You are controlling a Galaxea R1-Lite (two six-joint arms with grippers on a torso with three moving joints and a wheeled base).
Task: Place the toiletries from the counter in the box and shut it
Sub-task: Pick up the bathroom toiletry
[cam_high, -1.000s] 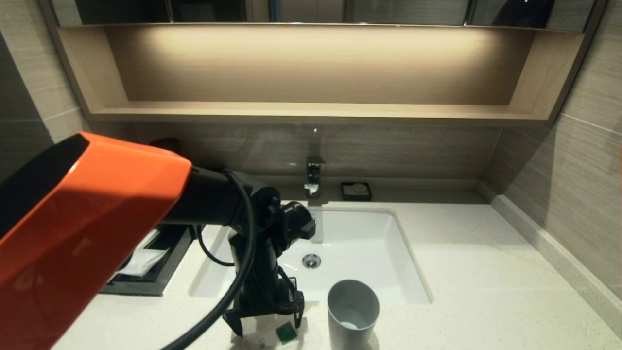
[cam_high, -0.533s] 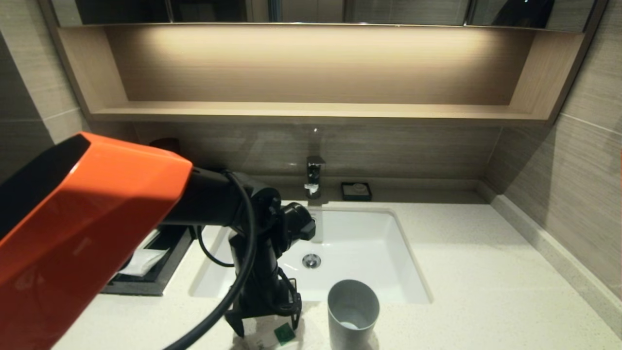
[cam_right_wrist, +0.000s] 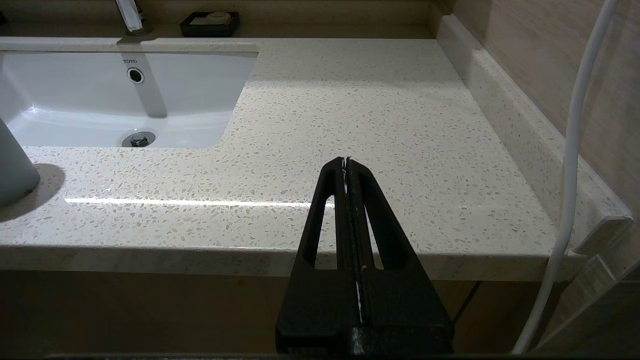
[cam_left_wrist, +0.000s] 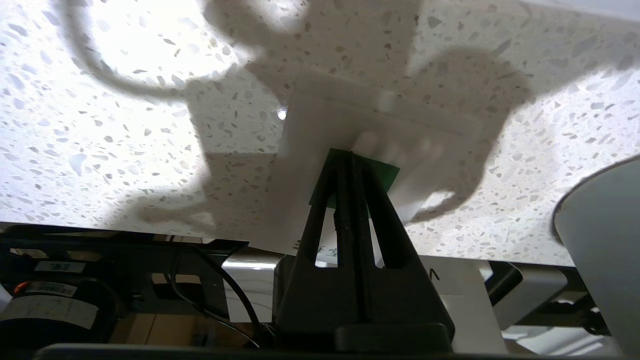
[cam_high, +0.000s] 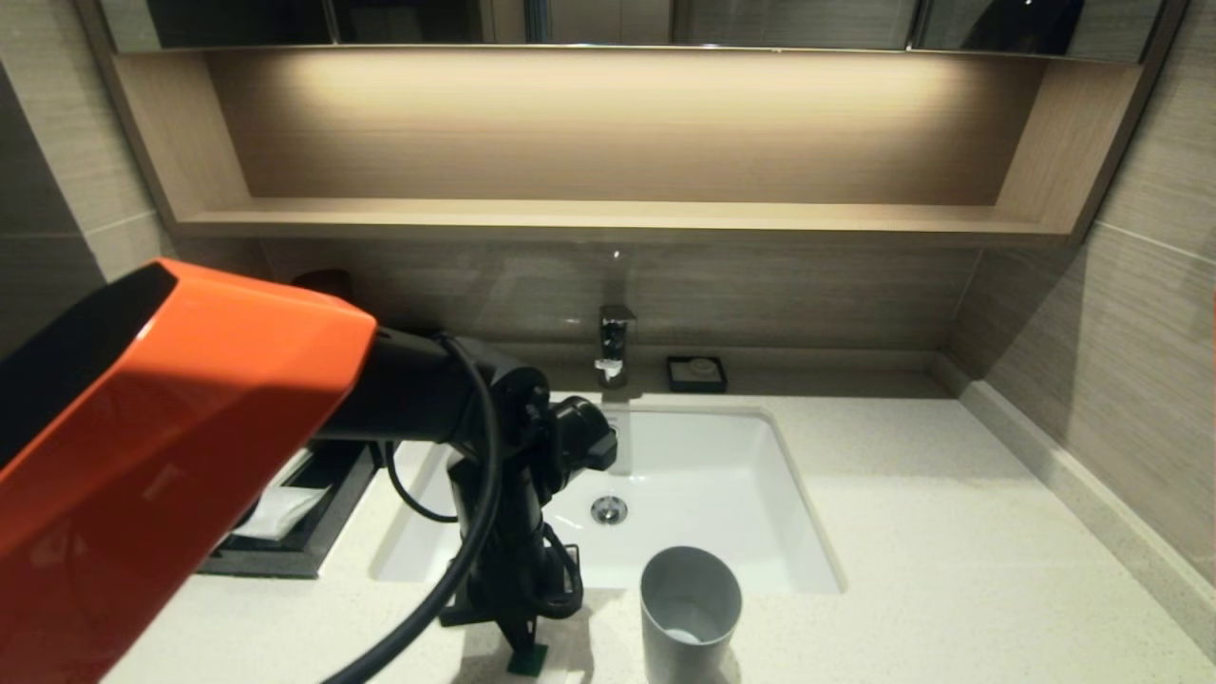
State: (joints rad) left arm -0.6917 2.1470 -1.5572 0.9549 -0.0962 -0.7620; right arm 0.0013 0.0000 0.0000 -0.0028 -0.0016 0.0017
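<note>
My left gripper [cam_high: 525, 655] stands fingers-down on the speckled counter [cam_high: 931, 532] near its front edge, left of the grey cup. It is shut on the translucent sachet [cam_left_wrist: 340, 120], pinching it at its green square [cam_left_wrist: 389, 173]. In the head view only the green square [cam_high: 534, 657] shows at the fingertips. The black box [cam_high: 318, 532] sits left of the basin, mostly hidden behind my orange left arm, with something white in it. The wrapped stick and the other sachet are out of view. My right gripper [cam_right_wrist: 346, 161] is shut and empty, before the counter's front edge at the right.
The grey cup [cam_high: 691, 613] stands just right of the left gripper, in front of the white basin [cam_high: 722, 456]. The faucet [cam_high: 616, 342] and a small black soap dish [cam_high: 696, 373] are at the back wall. A raised ledge borders the counter's right side.
The left gripper's fingers, open around the sachet's green square a second ago, have closed together on it. The right arm has not moved.
</note>
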